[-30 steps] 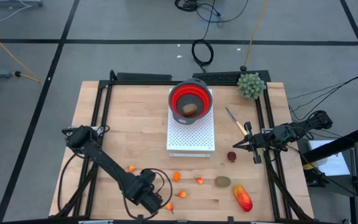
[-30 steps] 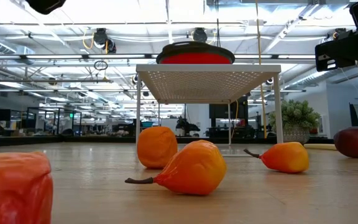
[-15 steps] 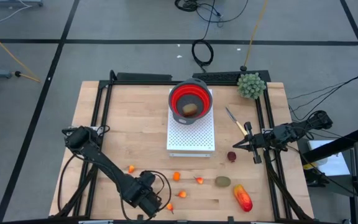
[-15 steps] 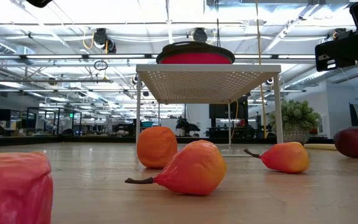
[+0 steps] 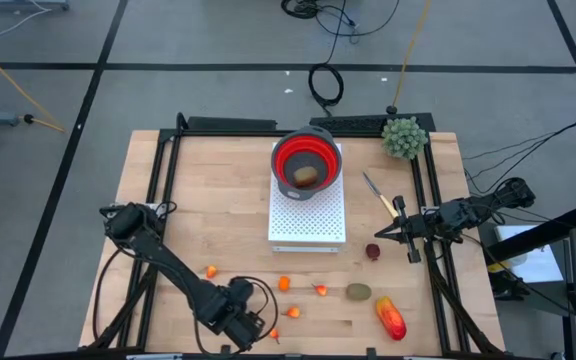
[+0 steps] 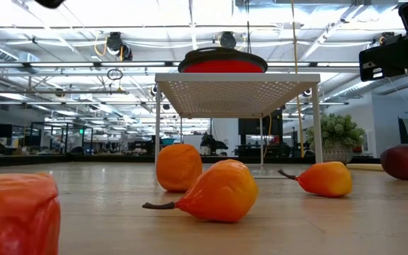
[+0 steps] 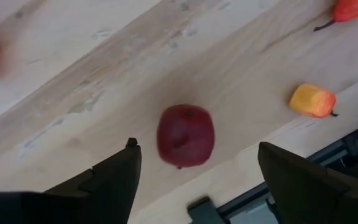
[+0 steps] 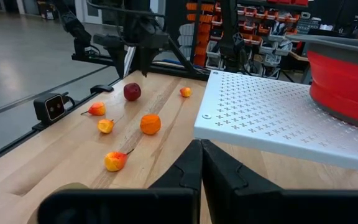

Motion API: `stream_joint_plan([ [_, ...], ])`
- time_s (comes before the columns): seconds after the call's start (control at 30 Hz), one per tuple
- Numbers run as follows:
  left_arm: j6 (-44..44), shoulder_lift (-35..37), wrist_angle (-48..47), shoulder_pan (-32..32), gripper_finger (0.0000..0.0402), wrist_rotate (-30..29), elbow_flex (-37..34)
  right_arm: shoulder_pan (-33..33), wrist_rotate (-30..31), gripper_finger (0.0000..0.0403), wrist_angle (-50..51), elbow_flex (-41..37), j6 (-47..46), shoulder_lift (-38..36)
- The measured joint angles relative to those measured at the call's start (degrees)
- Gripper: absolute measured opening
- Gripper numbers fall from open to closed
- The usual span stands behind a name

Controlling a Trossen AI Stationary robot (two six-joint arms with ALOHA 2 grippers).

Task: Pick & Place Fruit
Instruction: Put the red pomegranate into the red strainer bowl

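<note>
In the high view the left gripper (image 5: 255, 326) hides the dark-red ball (image 7: 186, 135); low view crops an orange block (image 6: 13, 212).

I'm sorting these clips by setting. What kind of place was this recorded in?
Probably a robotics lab or workshop in a large industrial hall: a wooden table on a taped concrete floor, ceiling ducts and strip lights, and parts-bin shelving behind.

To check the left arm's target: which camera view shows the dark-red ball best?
The left wrist view: the dark-red ball sits large between the open left gripper fingers. The right wrist view shows it small; the others do not clearly show it.
</note>
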State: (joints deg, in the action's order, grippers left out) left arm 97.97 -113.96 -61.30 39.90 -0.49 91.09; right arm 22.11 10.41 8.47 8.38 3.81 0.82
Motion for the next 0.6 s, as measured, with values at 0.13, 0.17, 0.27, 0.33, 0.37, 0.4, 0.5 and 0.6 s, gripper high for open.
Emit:
stream_joint_plan([
  [0.13,-0.1,0.0,3.5,0.0,0.0321,1.9,-3.8,0.0,0.0,0.0,0.0,0.0,-0.1,0.0],
  [0.17,0.0,-0.1,3.9,0.0,0.0321,2.2,-4.7,0.0,0.0,0.0,0.0,0.0,0.0,0.0],
  [0.27,0.8,-0.1,4.8,0.0,0.0321,3.0,-6.9,0.0,0.0,0.0,0.0,0.0,0.0,0.0],
  [0.33,1.2,-0.1,5.0,0.0,0.0321,3.1,-7.9,0.0,0.0,0.0,0.0,0.0,0.0,0.0],
  [0.37,1.2,-0.1,5.5,0.0,0.0321,3.1,-8.3,0.0,0.0,0.0,0.0,0.0,0.0,0.0],
  [0.4,1.2,-0.1,6.2,-0.1,0.0321,3.0,-8.7,0.0,0.0,0.0,0.0,0.0,0.0,0.0],
  [0.5,0.7,-0.1,9.7,-0.1,0.0321,3.0,-10.1,0.0,0.0,0.0,0.0,0.0,0.0,0.0],
  [0.6,0.0,-0.1,14.3,-0.1,0.0321,3.2,-12.3,0.0,0.0,0.0,0.0,0.0,0.0,0.0],
])
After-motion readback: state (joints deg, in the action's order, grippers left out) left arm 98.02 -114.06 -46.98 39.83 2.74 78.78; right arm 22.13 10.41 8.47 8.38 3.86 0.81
